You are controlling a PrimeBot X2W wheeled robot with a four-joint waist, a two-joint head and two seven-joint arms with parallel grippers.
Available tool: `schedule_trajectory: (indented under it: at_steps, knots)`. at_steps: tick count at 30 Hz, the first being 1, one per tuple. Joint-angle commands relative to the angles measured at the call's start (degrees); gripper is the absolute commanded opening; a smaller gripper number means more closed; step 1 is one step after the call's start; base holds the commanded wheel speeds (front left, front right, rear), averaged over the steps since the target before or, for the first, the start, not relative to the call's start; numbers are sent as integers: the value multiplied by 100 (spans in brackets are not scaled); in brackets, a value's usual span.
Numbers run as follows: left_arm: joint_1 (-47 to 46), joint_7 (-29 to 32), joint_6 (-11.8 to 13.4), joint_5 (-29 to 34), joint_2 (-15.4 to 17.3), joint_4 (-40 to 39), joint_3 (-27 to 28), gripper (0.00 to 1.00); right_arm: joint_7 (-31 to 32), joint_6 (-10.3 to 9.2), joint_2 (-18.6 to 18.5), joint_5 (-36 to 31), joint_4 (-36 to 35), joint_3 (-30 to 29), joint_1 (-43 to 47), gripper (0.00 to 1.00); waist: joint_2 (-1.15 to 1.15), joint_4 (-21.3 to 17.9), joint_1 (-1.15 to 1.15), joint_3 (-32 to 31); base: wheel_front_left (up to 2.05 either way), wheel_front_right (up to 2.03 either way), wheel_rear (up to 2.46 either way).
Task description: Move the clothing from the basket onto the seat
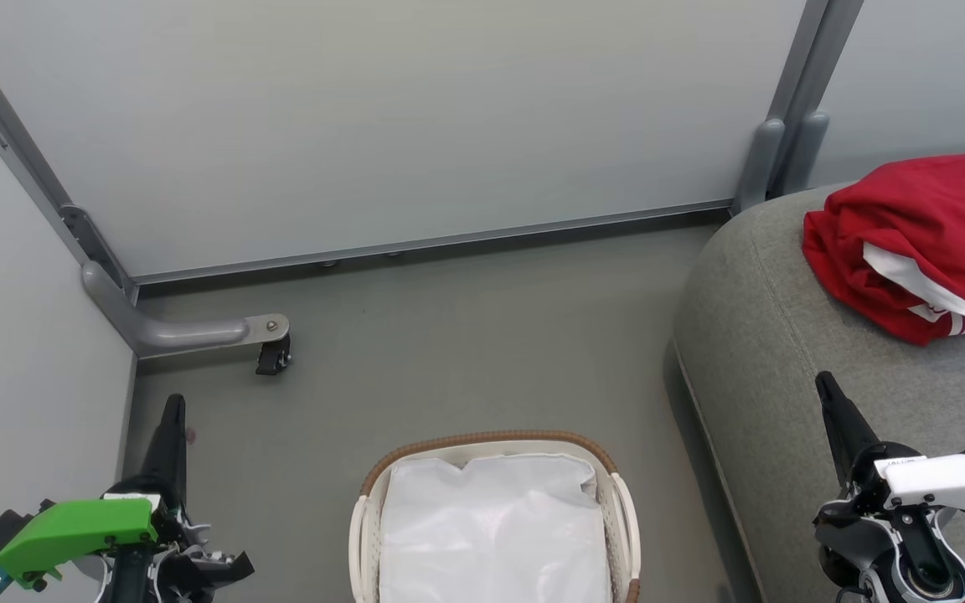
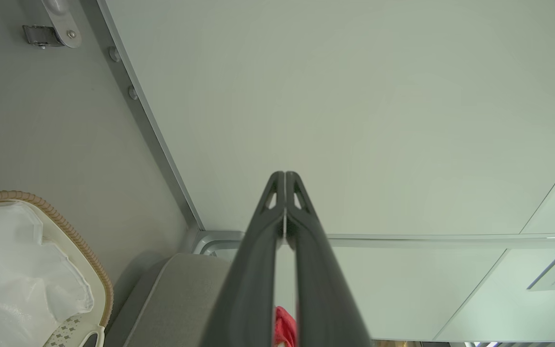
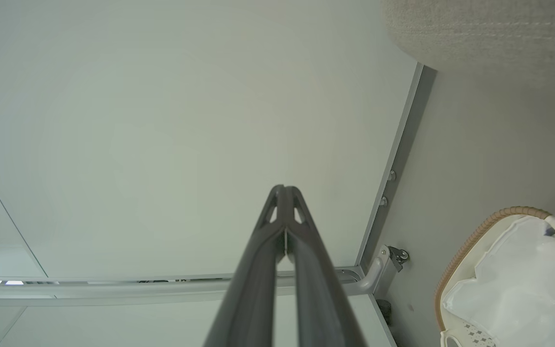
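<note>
Seat [image 1: 767, 352]: large grey cushion, rounded edge, taking up the right side of the head view. Grey floor [image 1: 449, 335] to its left, pale wall panel [image 1: 365, 117] behind.

Basket [image 1: 482, 440]: on the floor, low centre, between the two arms and just left of the seat edge. Its long axis runs toward the robot and its near end is cut off by the frame. The part of its inside that shows is rumpled white lining [image 1: 491, 528].

Clothing [image 1: 926, 234]: a red heap on the seat, far right, well apart from the basket. A white cuff with red stripes shows at its lower edge. It is bunched, with no clear long axis. Cannot tell whether it is one garment or two.

Right hand [image 1: 824, 381]: over the seat's near part, fingers pressed together to the tips, holding nothing. The heap lies ahead of it and a little to its right. This is much the nearer arm.

Left hand [image 1: 172, 404]: over the floor at far left, on the other side of the basket. Its fingers likewise meet and hold nothing.

Judgement: the transfer looks done or nearly so. If any garment lies in the cut-off end of the basket, either hand would reach inward and down for it. The carry to the seat would fall naturally to the right.
</note>
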Motion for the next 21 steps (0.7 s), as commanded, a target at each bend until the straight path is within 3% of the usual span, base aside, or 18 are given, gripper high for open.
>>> schedule_trajectory:
  at_steps: [1, 21]
  knots:
    - [-96, 49, -31, -120, 34, -26, 37, 0, 39, 1, -36, 130, -30, -21, 54, 0, 0, -4, 0, -2, 0, 0, 0]
    - [-86, 70, -35, -190, 34, -29, 47, 0, 67, 1, -36, 225, -36, -24, 59, 0, 0, -12, 0, -7, 0, 0, 0]
